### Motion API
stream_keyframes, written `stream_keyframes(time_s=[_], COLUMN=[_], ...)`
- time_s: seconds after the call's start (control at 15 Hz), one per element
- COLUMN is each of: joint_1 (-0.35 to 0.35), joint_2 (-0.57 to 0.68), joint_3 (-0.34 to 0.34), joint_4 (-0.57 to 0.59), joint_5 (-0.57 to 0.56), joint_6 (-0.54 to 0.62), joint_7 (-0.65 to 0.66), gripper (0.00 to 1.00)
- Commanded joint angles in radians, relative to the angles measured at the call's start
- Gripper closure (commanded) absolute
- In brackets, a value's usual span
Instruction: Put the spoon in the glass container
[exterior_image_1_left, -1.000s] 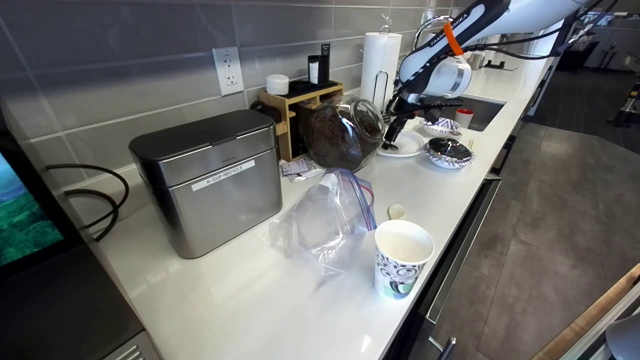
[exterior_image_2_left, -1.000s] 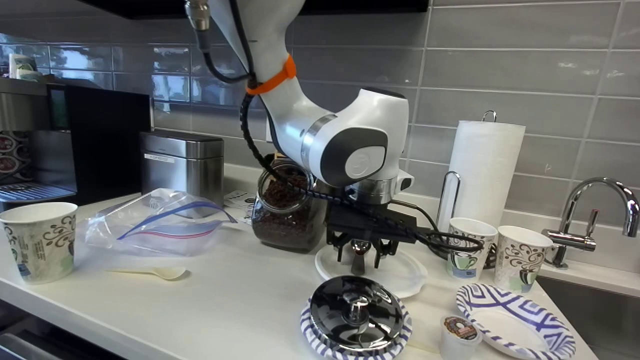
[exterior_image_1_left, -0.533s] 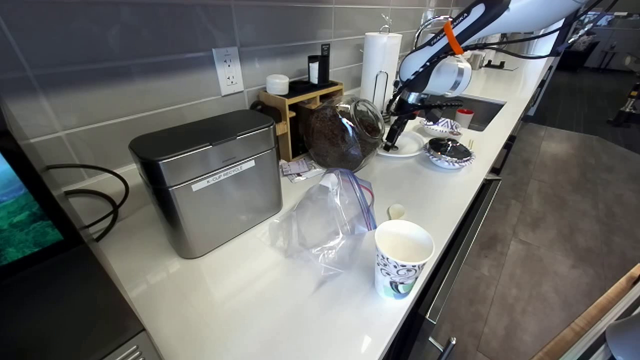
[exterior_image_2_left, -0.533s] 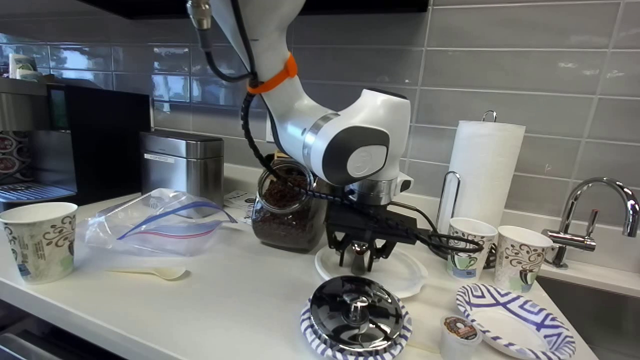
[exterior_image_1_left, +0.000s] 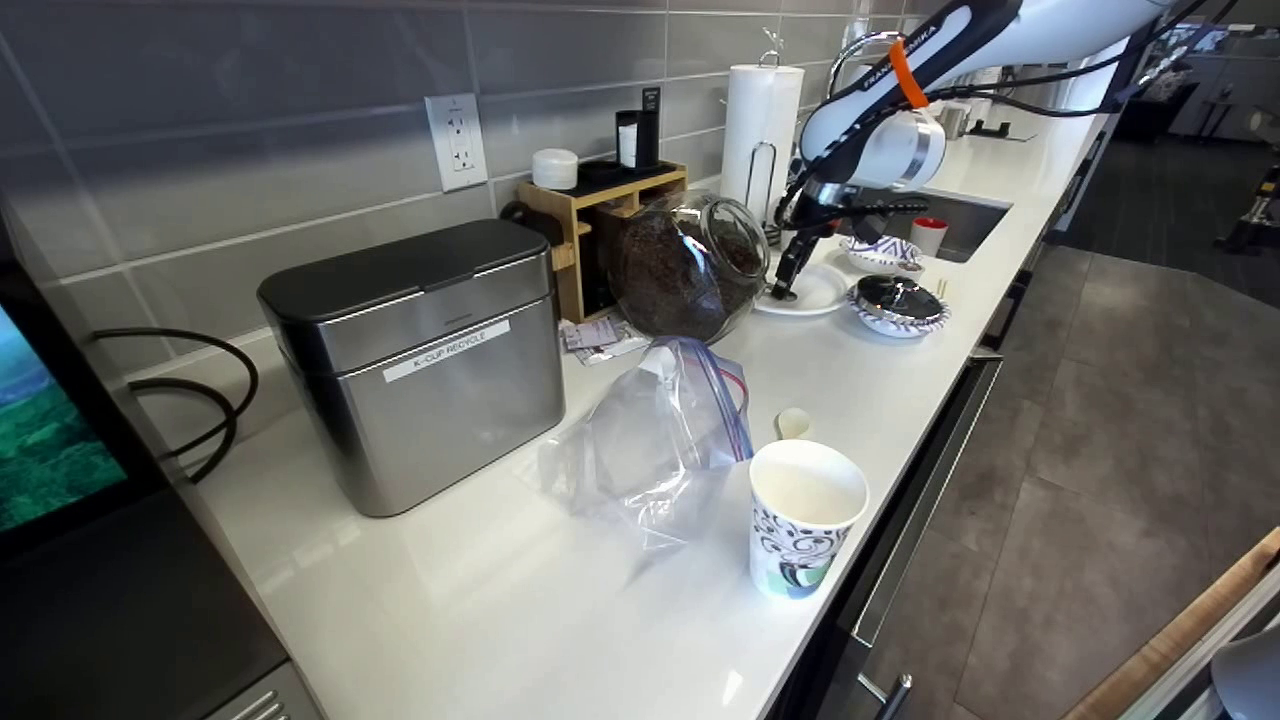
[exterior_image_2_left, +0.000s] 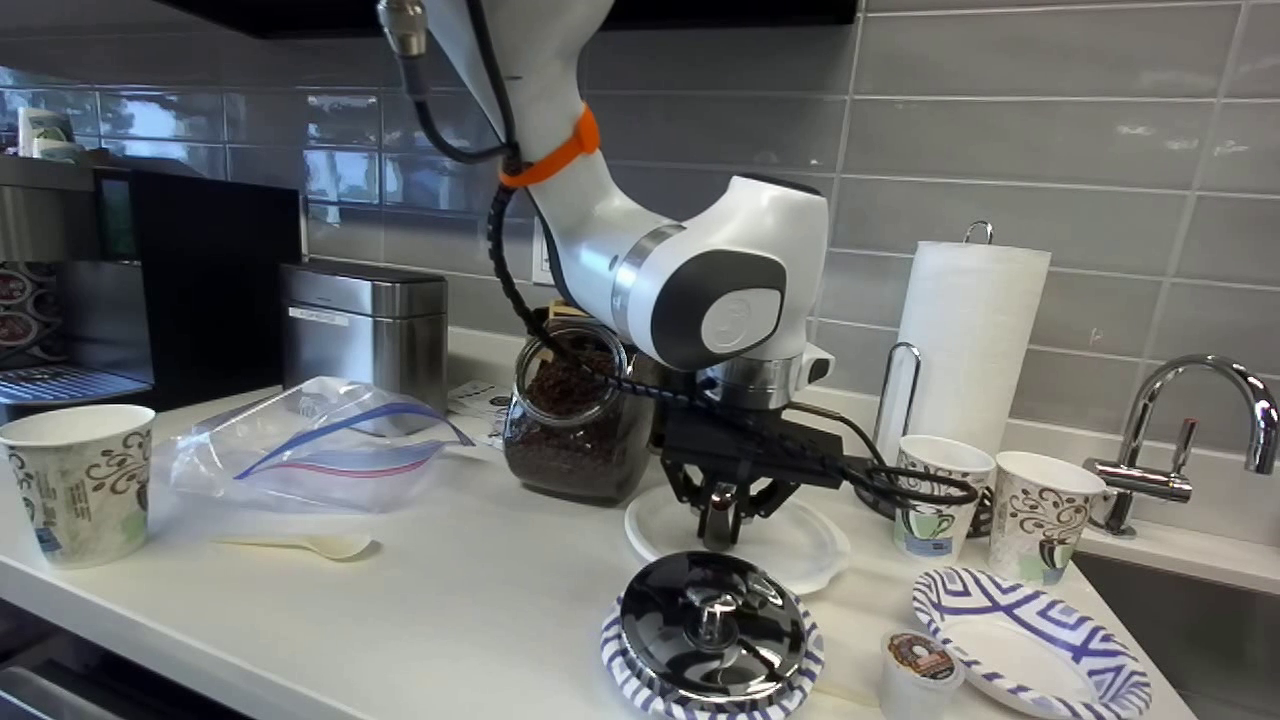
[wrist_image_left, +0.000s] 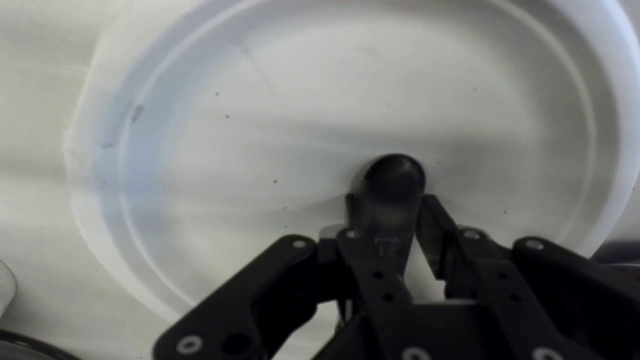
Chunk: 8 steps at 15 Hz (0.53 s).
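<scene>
**Closure of the gripper (exterior_image_2_left: 720, 535) on a dark-handled spoon (wrist_image_left: 395, 175) at a white plate (exterior_image_2_left: 800, 548)**

In both exterior views the gripper pointed down over the plate. The wrist view showed its two fingers (wrist_image_left: 436, 235) brought in against opposite sides of the spoon's dark handle, only the handle's width being left between them. The handle's rounded end projected past the fingertips; much of the remaining length was hidden. Whether the spoon rested on the plate or was slightly raised could not be told.

Half a second earlier, in an exterior view, the fingers had stood apart on either side of the spoon; they had since come together on it. The arm (exterior_image_2_left: 640, 270) had shifted slightly to the right, and the plate slightly to the left.

The glass container (exterior_image_2_left: 565, 470), holding dark brown contents, stood left of the plate and a little farther back, its mouth tilted toward the near side; the spoon was outside it. Near the front of the plate sat a patterned bowl (exterior_image_2_left: 630, 690) under a shiny lid (exterior_image_2_left: 712, 630). To the left on the worktop (exterior_image_2_left: 470, 620) lay a cream spoon (exterior_image_2_left: 338, 545), with a clear bag (exterior_image_2_left: 330, 485) beyond it and a paper cup (exterior_image_2_left: 80, 490) at far left, all unmoved.
</scene>
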Motion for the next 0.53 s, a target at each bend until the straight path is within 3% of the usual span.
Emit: stream_keyframes(time_s=[0.0,0.47], joint_1=[-0.005,-0.027], joint_2=[0.007,-0.035], joint_3=[-0.001,0.012], joint_4=[0.014,-0.016], joint_5=[-0.009,0.009], joint_6=[-0.036,-0.025], joint_7=[-0.008,-0.034], gripper=[0.92,0.92])
